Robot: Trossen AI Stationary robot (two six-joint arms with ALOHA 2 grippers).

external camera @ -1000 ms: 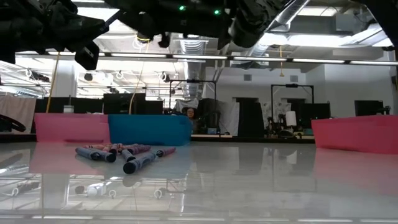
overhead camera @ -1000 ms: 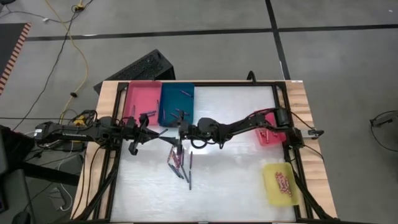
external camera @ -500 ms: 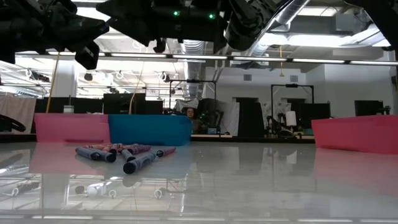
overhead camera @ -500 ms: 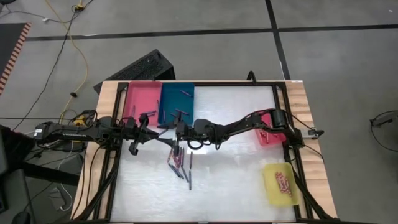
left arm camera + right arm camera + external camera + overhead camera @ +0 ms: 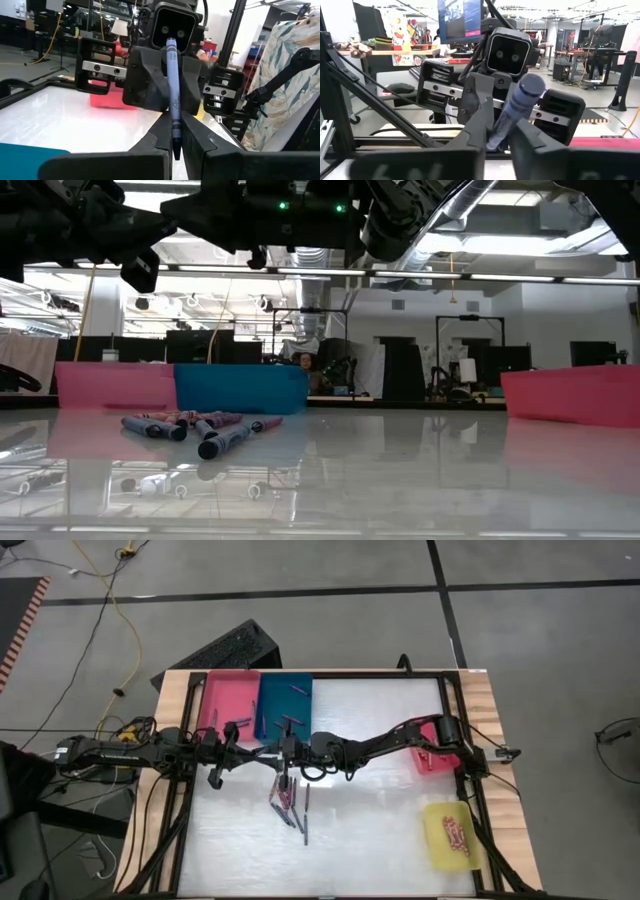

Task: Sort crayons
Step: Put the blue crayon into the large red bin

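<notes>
A blue crayon [image 5: 172, 90] hangs in the air between my two grippers, which face each other above the table's middle left. My left gripper [image 5: 173, 136], reaching in from the left, is shut on one end. My right gripper [image 5: 500, 136], reaching in from the right, is closing around the other end [image 5: 520, 97]. In the high view the two meet at the crayon [image 5: 270, 752]. Several more crayons [image 5: 288, 802] lie loose on the white table top, also seen in the low view as a small heap of crayons [image 5: 200, 432]. My left gripper pinches the crayon's near end [image 5: 174, 131] between its two fingers, coming level from the table's left. The crayon sticks straight out ahead along the fingers, clear of the table. My right gripper has its two fingers on either side of the crayon's other half [image 5: 504, 125], coming level from the table's right and lying along the crayon. The crayon's end points back toward this wrist.
A pink tray [image 5: 228, 700] and a blue tray [image 5: 285, 700] stand at the far left. A red tray [image 5: 432, 758] sits at the right edge and a yellow tray [image 5: 450, 835] with crayons at the near right. The white surface [image 5: 380, 830] lies between them.
My right gripper has edged toward the table's left, up to my left gripper and the crayon it holds out.
</notes>
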